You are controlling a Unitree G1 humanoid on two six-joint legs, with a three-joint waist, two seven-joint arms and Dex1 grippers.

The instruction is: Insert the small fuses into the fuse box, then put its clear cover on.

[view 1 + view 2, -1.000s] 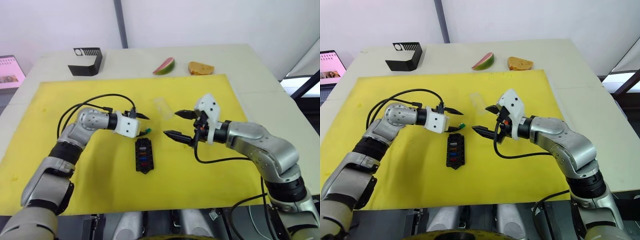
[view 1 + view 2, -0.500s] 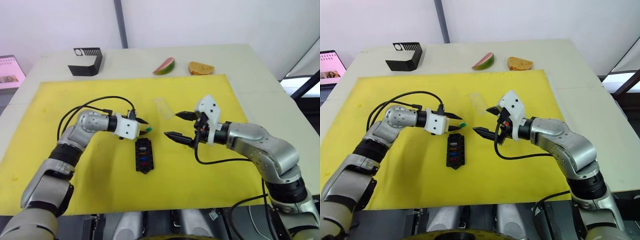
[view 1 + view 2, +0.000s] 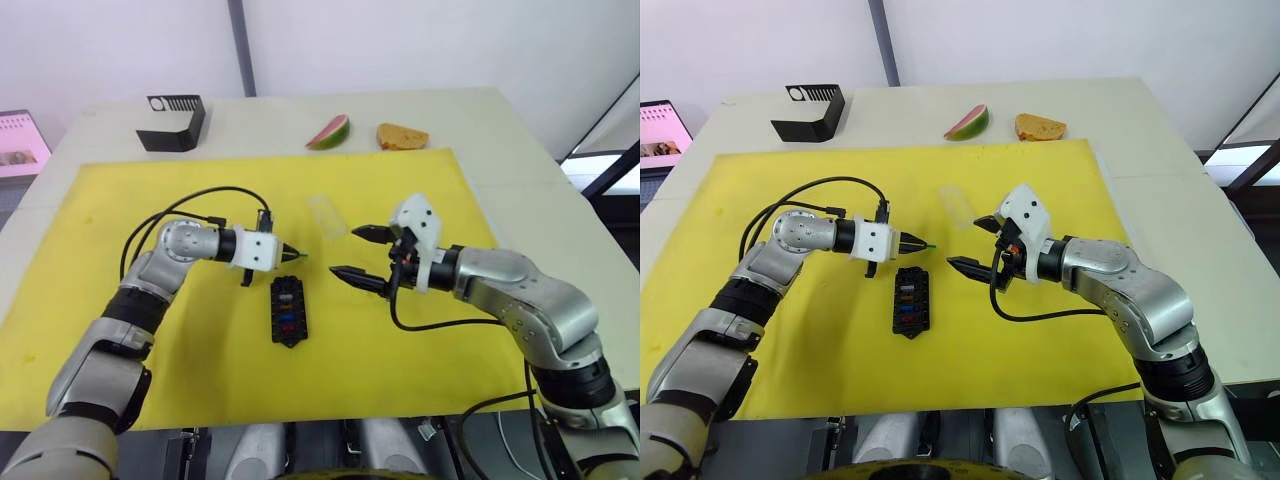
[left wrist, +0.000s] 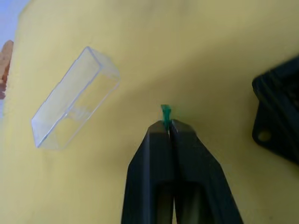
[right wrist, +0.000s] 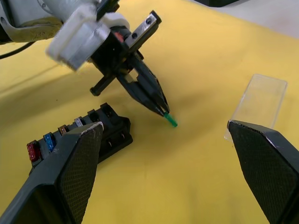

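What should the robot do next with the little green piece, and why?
Probably carry it over the fuse box and line it up with an empty slot. The left gripper is shut on the green fuse, held above the yellow mat beside the box.

Evenly and brightly lit from overhead, with soft, short shadows on the yellow rectangular mat (image 3: 400, 340). No harsh glare. Sharp through the head views; softly blurred in the left wrist view along the black fingers (image 4: 161, 163). Slightly bowed at the edges.
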